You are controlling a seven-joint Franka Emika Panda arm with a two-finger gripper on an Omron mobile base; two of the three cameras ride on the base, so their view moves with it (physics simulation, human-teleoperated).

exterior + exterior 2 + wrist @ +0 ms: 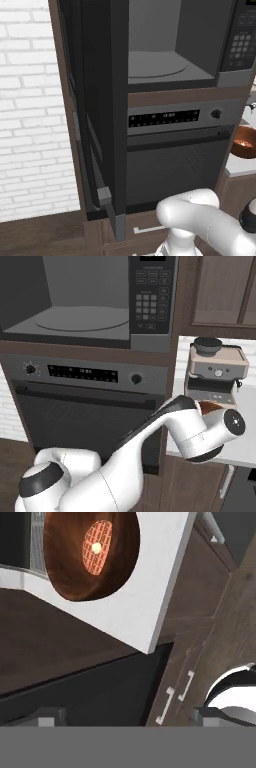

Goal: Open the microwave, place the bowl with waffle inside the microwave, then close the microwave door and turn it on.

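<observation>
White counter bearing the bowl with waffle, microwave door swung open — pincer state unclear

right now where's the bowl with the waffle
The bowl sits on the white counter to the right of the oven, in front of the espresso machine. The left base view catches its edge at the right, below the open microwave.

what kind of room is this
A simulated home kitchen, most likely: a built-in microwave with its door swung open above a wall oven, and a white counter holding an espresso machine and a bowl with a waffle.
</observation>
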